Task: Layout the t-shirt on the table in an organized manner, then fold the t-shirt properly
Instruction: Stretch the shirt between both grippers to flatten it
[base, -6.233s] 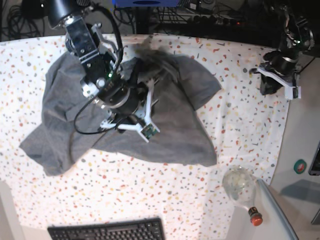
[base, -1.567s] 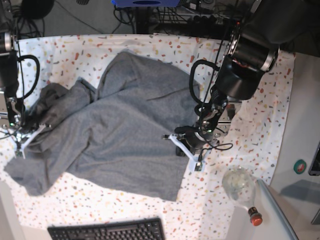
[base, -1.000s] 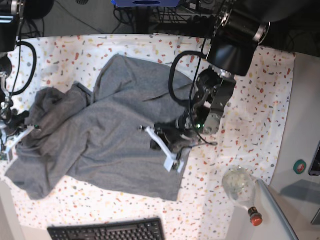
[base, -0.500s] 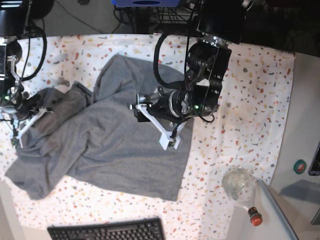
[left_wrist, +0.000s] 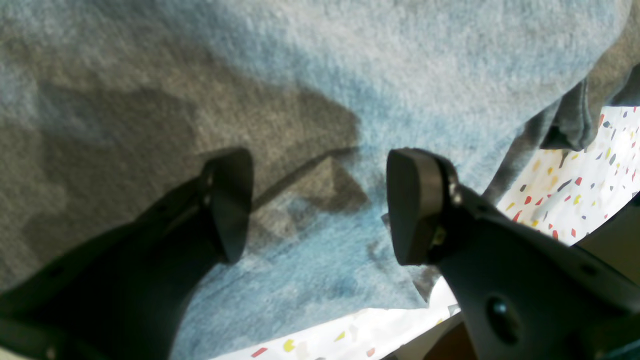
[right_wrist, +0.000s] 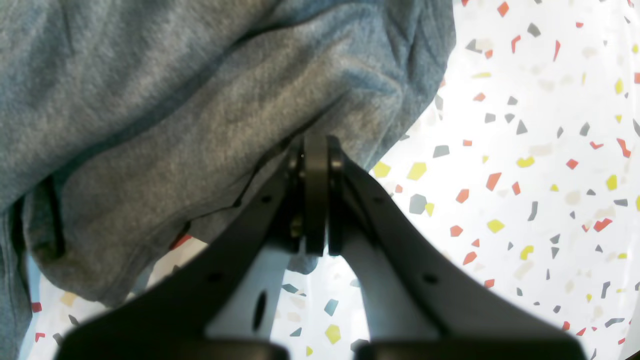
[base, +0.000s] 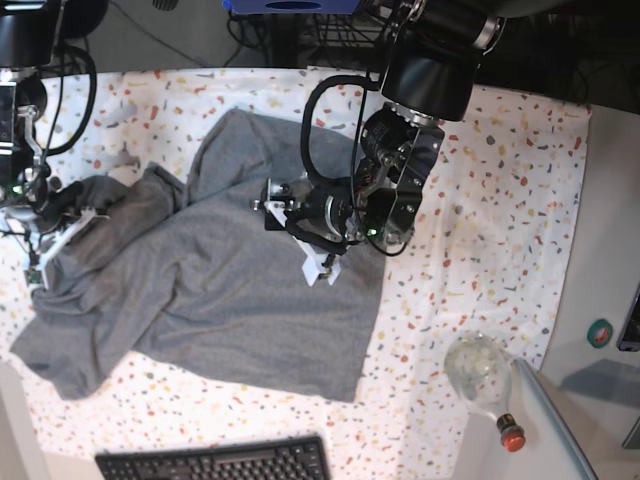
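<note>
My left pincer hangs with its jaws spread wide over the middle of the grey t-shirt, gripping nothing. My right pincer is pressed shut at the shirt's bunched edge; the wrist view suggests a fold of cloth between the pads, though I cannot see it clearly. The t-shirt lies crumpled across the speckled bench, one side heaped near my right arm. I judge I'm mid-layout. To do this well, I'd bring the left pincer down on a hem or corner rather than the flat centre, pinch only one layer, then draw both arms apart slowly so the cloth spreads without dragging. The keyboard stays clear.
</note>
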